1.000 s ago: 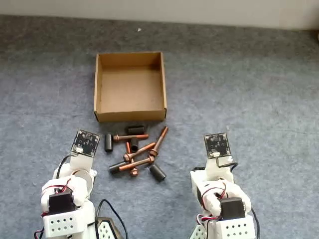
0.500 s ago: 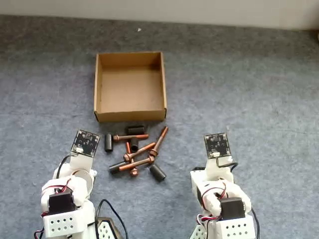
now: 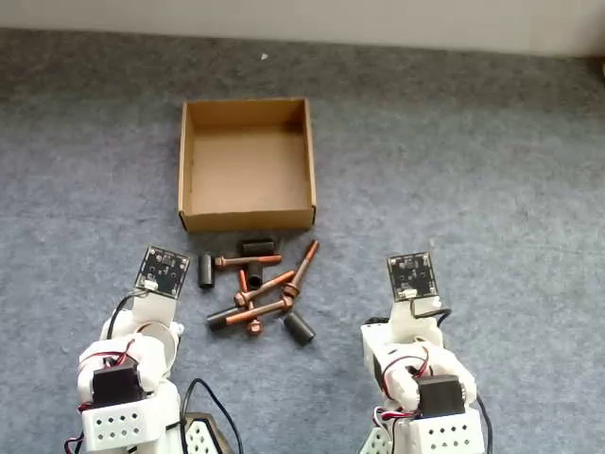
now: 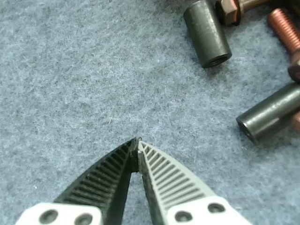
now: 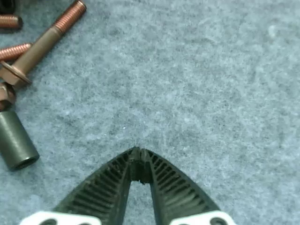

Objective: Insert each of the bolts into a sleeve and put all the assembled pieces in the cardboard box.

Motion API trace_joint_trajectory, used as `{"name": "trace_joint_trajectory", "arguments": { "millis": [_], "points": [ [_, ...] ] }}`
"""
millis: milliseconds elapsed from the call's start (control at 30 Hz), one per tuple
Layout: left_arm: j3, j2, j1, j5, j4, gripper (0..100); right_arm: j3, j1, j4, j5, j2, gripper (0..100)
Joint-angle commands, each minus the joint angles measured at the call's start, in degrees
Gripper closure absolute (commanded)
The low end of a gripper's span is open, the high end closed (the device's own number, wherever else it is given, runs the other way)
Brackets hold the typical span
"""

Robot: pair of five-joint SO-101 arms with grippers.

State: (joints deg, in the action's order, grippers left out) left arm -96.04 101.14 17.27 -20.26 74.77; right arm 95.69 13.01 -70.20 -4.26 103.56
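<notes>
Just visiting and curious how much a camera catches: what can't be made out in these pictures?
High view: bolts and sleeves overlap in a small pile, so the count, and whether any are joined, is unclear.
High view: the near wall of the cardboard box hides the floor behind it.
Wrist views: picture edges cut off a sleeve and bolts.

bolt (image 4: 285, 29) cut by edge, sleeve (image 4: 271, 114) clipped

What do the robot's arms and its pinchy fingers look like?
The left arm and right arm are chunky white plastic with black motors, red and black wires, and a black square board on top. The left gripper and right gripper have pointy, ridged fingers, black or grey, on white bases.
</notes>
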Motion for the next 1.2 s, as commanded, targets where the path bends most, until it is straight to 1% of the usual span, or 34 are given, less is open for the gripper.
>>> {"name": "trace_joint_trajectory", "arguments": {
  "millis": [0, 133, 233, 367, 400, 533, 667, 733, 833, 1033, 1167],
  "points": [
    [-1.2, 0.3, 0.5, -0.4, 0.2, 99, 8.8, -0.6, -0.7, 0.3, 0.0, 99.5],
    [-1.2, 0.3, 0.5, -0.4, 0.2, 99, 8.2, -0.7, 0.5, 0.2, 0.0, 99.5],
    [-1.2, 0.3, 0.7, -0.4, 0.2, 99, 5.6, -0.7, 3.7, -0.4, 0.0, 99.5],
    [-1.2, 0.3, 0.6, -0.3, 0.2, 99, 4.2, -0.6, 8.7, -10.5, 0.0, 99.5],
    [-1.0, 0.3, 0.6, -0.3, 0.3, 99, 4.2, -0.4, 9.2, -11.3, 0.0, 99.5],
    [-0.7, 0.3, 0.7, -0.2, 0.3, 99, -1.1, -0.4, 8.4, -13.7, -0.7, 99.5],
    [-0.8, 0.3, 0.7, -0.2, 0.1, 99, -10.4, -0.2, 2.9, -16.2, -0.7, 99.4],
    [-1.0, 0.3, 0.7, -0.2, 0.1, 99, -15.0, 1.0, 0.7, -16.4, -1.5, 97.1],
    [-1.1, 0.4, 0.7, -0.2, 0.1, 99, -20.3, 3.1, 0.0, -16.4, -7.3, 95.4],
    [-1.2, 0.4, 0.8, -0.2, 0.1, 99, -34.9, 7.0, -0.3, -15.7, -28.7, 95.3],
    [-1.2, 0.4, 0.8, -0.2, 0.0, 99, -42.5, 11.5, -0.9, -11.6, -40.8, 93.7]
  ]
}}
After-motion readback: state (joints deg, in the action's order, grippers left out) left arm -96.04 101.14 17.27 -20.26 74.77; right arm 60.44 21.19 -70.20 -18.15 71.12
